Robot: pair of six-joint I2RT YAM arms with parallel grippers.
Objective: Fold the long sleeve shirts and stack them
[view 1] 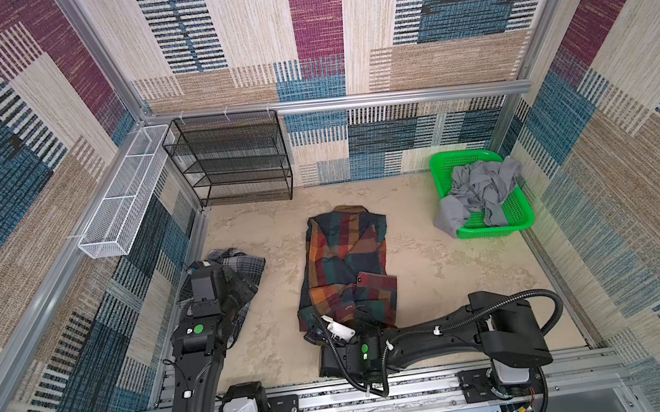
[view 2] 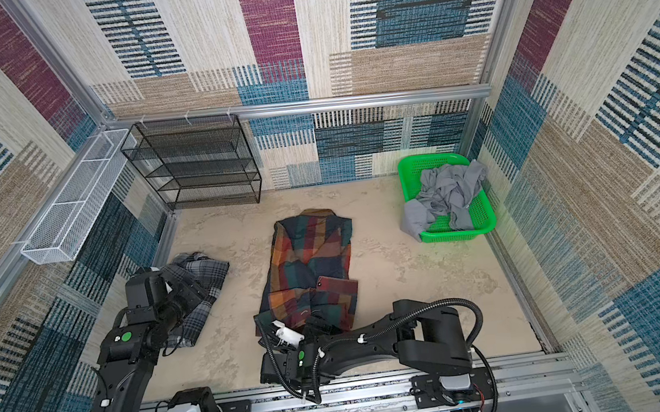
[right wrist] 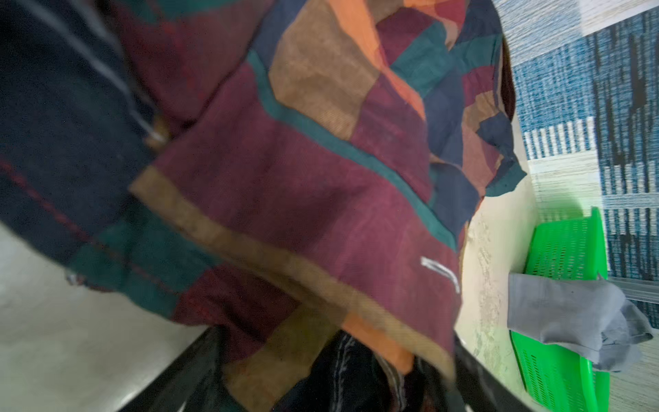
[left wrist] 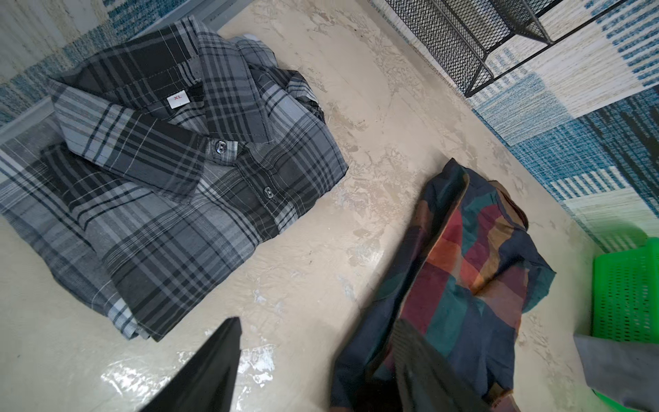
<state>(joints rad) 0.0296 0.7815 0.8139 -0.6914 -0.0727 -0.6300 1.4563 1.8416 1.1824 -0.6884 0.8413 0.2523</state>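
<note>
Left of the green basket (view 1: 523,211), the big navy-orange-red plaid shirt (view 1: 343,268) lies lengthwise, far end level with the basket, near hem between the right gripper's (right wrist: 335,378) wide-spread jaws; farther left, the folded grey plaid shirt (left wrist: 160,185) sits just ahead of the left gripper (left wrist: 317,371), part open and empty.

Green basket (view 1: 440,174) w/ grey cloth (view 1: 481,189) at right-centre; black mesh rack (view 1: 231,159), white wire tray (view 1: 123,199) upper left.
</note>
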